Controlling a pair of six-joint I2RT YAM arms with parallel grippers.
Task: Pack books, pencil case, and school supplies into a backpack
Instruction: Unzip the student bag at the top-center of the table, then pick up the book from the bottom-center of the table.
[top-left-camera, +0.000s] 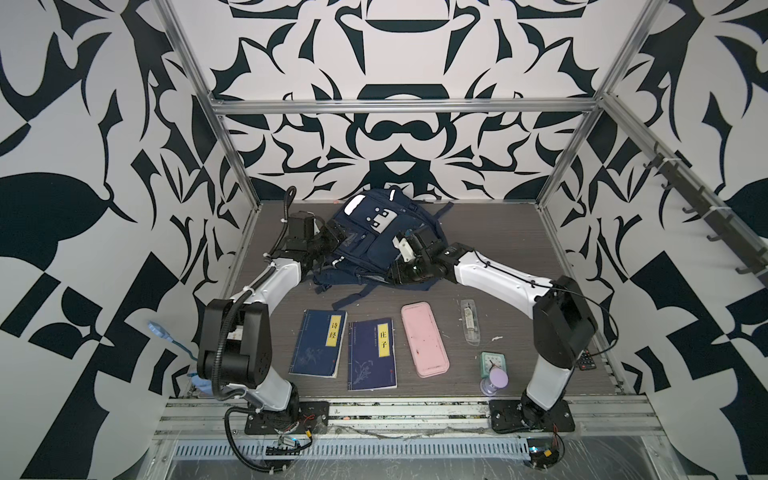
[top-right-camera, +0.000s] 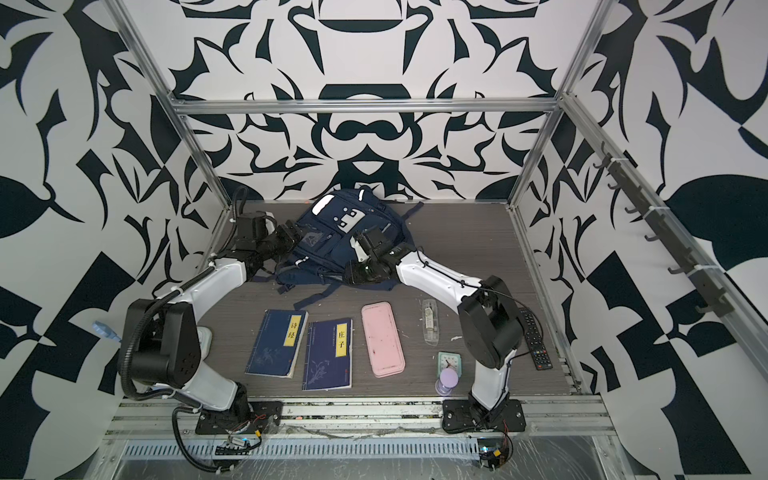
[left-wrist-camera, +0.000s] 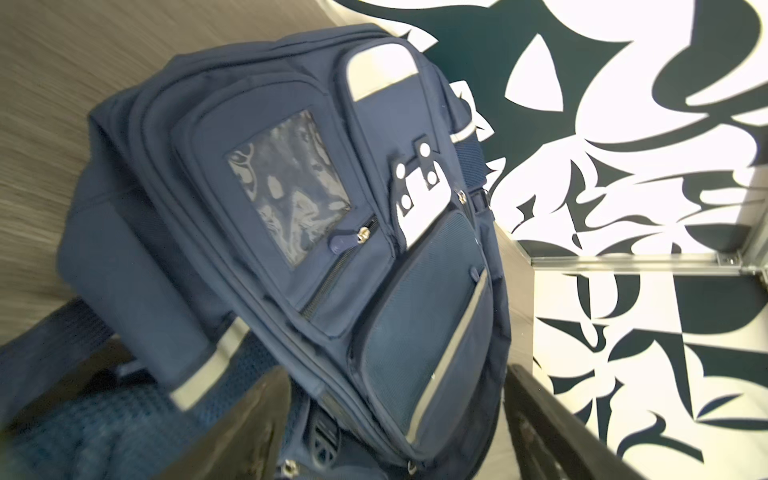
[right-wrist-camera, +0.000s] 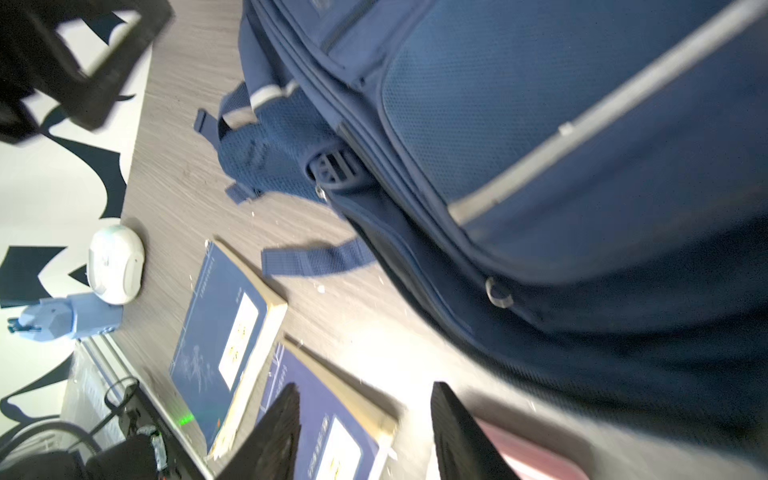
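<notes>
The navy backpack (top-left-camera: 370, 232) (top-right-camera: 328, 232) lies at the back of the table, front pockets up. My left gripper (top-left-camera: 340, 237) (left-wrist-camera: 395, 419) is at its left side, jaws open wide, with the backpack's (left-wrist-camera: 374, 208) lower edge between the fingers (left-wrist-camera: 257, 419) and a gap beside one of them. My right gripper (top-left-camera: 402, 275) (right-wrist-camera: 365, 419) hangs open at the backpack's (right-wrist-camera: 540, 124) front right edge, table and a corner of a navy book between its fingers. Two navy books (top-left-camera: 319, 343) (top-left-camera: 371, 354), the pink pencil case (top-left-camera: 424, 338) and the clear school supplies packet (top-left-camera: 469, 321) lie in a row at the front.
A mint-green clock (top-left-camera: 493, 360) and a purple hourglass (top-left-camera: 496, 380) stand at the front right. A remote (top-right-camera: 536, 340) lies behind the right arm. A white round device (right-wrist-camera: 115, 264) sits by the left arm. Loose straps (top-left-camera: 349, 297) trail from the backpack toward the books.
</notes>
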